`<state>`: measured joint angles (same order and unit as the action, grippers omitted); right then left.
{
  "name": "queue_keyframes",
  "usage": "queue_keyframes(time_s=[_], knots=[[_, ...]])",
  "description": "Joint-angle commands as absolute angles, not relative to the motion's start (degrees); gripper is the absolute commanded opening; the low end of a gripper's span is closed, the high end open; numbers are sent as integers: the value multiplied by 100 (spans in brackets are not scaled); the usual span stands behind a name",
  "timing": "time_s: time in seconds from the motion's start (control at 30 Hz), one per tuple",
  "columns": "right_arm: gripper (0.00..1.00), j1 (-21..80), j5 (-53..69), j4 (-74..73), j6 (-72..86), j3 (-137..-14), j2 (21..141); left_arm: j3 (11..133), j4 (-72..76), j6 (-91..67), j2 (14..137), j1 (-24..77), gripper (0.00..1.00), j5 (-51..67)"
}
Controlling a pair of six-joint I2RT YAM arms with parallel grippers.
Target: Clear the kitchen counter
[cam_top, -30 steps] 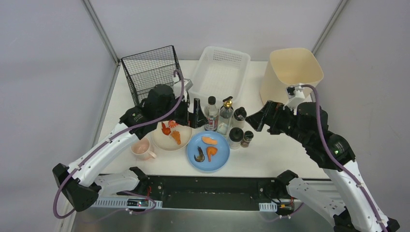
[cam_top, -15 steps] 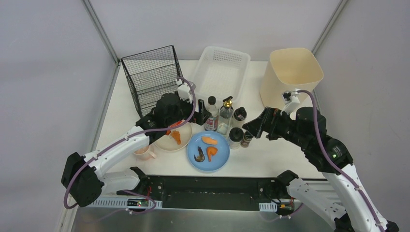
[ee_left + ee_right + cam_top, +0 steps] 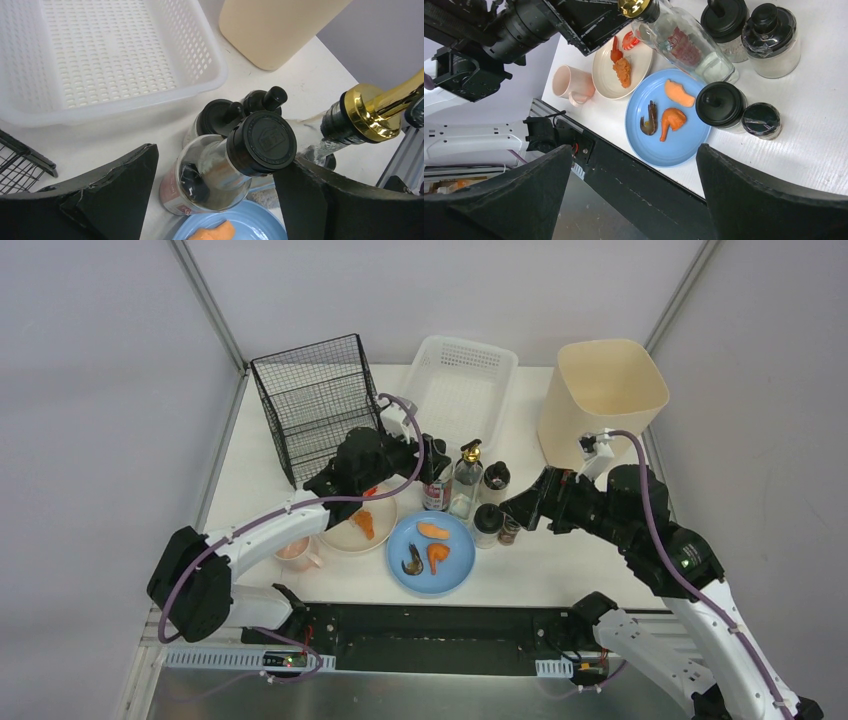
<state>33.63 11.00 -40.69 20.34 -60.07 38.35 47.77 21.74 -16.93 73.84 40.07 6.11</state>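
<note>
Top view, desk: A matte white rectangular desk (image 3: 570, 565), framed in metal, is seen filling the cell floor. Bare room is left along its left and right margins.
Top view, containers: A black wire basket (image 3: 315, 400), a white perforated tub (image 3: 458, 390) and a smooth cream bin (image 3: 603, 390) are lined along the far edge.
Top view, tools: The left tool (image 3: 428, 462) is set among the bottles at centre. The right tool (image 3: 515, 510) is held near the black-lidded jars (image 3: 487, 520).
Left wrist view, bottle: A clear glass bottle (image 3: 215, 175) with a round black cap is straddled by the spread fingers. A gap is seen on one side, so it is not clamped.
Left wrist view, neighbour: A gold-capped bottle (image 3: 367, 107) is seen just beside it.
Right wrist view, tool: The fingers are spread wide, released, with nothing held.
Right wrist view, crockery: A blue plate (image 3: 674, 147) and a cream plate (image 3: 604, 75), both bearing orange food pieces, and a pink mug (image 3: 566, 81) are grouped by the desk's near edge.
</note>
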Motion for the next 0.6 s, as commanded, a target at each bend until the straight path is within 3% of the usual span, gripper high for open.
queue_keyframes(time_s=[0.0,0.37,0.57], knots=[[99,3384,1225,-3881,1999,-6029,3826,4852,2703,-1641,7522,4023,83,824],[99,3378,1289,-3935,1998,-5911,3845,4779,3281,-1804,7849,4025,63,950],[99,3383,1284,-4002,1978,-5922,3819,4732,3476,-1829,7911,4034,48,914]])
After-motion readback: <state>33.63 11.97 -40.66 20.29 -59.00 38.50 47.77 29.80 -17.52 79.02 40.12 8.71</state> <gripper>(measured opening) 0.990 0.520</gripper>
